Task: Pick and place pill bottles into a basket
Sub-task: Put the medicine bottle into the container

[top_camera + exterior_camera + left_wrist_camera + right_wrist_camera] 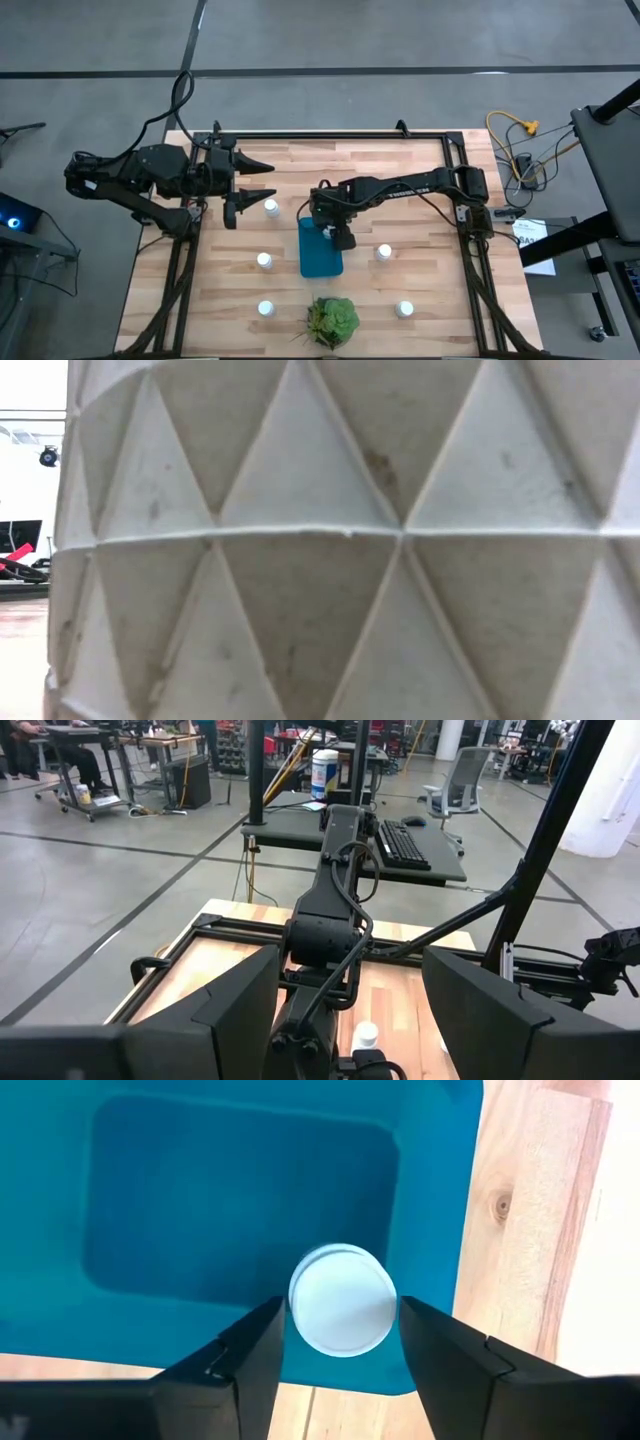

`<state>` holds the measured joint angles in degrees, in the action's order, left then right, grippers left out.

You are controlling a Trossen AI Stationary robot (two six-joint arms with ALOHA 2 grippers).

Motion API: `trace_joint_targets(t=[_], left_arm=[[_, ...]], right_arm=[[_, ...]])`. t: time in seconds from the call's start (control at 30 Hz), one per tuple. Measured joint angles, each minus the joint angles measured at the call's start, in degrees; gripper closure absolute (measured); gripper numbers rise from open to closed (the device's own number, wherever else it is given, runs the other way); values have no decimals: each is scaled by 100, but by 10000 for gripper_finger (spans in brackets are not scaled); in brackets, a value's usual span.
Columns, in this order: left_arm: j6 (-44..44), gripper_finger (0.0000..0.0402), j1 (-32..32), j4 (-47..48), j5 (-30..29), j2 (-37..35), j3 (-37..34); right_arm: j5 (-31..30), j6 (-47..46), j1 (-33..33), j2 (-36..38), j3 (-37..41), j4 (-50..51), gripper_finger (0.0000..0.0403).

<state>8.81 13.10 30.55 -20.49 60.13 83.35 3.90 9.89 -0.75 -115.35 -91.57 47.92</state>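
Right wrist view, nearest first: the right gripper (340, 1342) pointed straight down, its fingers (250, 1355) parted a little on either side of a pill bottle (342, 1300). Slim gaps showed on both sides of the cap, so no grip was evident. The bottle stood with its long axis vertical, cap toward the camera, above the basket's (200, 1230) teal floor near one short wall.

High view: the basket (320, 255), long axis running 12 to 6 o'clock, lay at table centre. The right gripper (338, 238) hung over its 1 o'clock corner. Five upright bottles stood on the table (420, 170) at 11 (271, 207), 9 (264, 261), 7 (266, 308), 3 (384, 252) and 4 o'clock (404, 309) of the basket; a plant (332, 320) sat at 6 o'clock.

The left gripper (262, 180) waited at 10 o'clock, fingers (250, 162) spread, empty.
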Motion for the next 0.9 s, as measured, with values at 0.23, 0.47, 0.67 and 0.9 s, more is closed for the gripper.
trace_joint_targets(t=[0.23, 0.47, 0.67, 0.9], left_arm=[[-1, 171, 1, 0, 0, -1, 0], [-1, 171, 0, 1, 1, -1, 0], [-3, 171, -1, 1, 2, -1, 0], [-3, 171, 0, 0, 2, -1, 0]], right_arm=[[62, -116, 0, 34, -21, 33, 207], [68, -156, 0, 181, -277, 149, 207], [83, -475, -19, 430, -495, 207, 207], [338, -1026, -41, 767, -562, 325, 206]])
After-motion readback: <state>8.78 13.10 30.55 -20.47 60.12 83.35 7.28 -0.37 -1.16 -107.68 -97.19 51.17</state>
